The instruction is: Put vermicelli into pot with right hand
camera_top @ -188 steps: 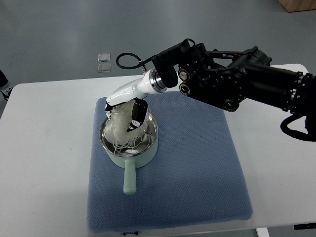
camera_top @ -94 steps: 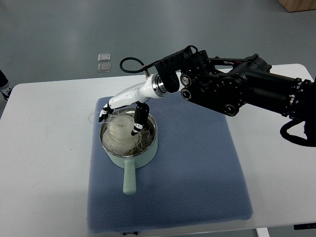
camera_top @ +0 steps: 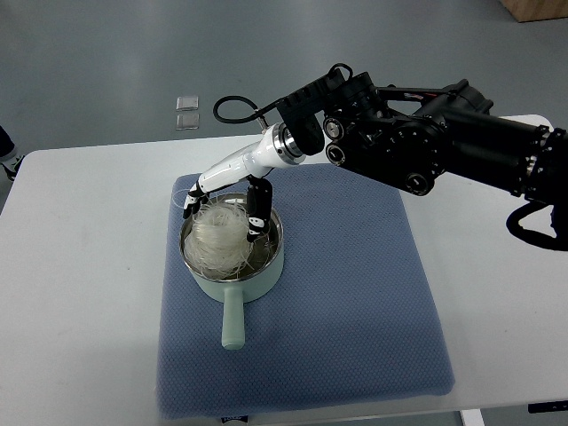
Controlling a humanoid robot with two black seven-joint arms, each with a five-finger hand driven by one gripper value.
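Vermicelli point(camera_top: 219, 234) sits as a pale tangled nest inside the pot point(camera_top: 275, 263), filling most of the steel interior, with a few loose strands draped over the left and near rim. Pot is mint green outside, its handle point(camera_top: 232, 321) pointing toward the near edge; it stands on the left part of a blue mat point(camera_top: 355, 311), which lies on the white table point(camera_top: 80, 266). Right arm point(camera_top: 444, 146), black and bulky, enters from the right edge and reaches leftward across the far side of the mat; a white forearm section slopes down and to the left to the right hand point(camera_top: 224, 197), which hangs over the far rim of the pot. Fingers are spread apart and hold nothing: one black-tipped finger point(camera_top: 257, 213) points down inside the pot at the right of the noodle nest, the others point(camera_top: 191, 201) splay out over the far-left rim. Whether any fingertip touches the strands cannot be told. Two small clear squares point(camera_top: 186, 111) lie on the grey floor beyond the table.
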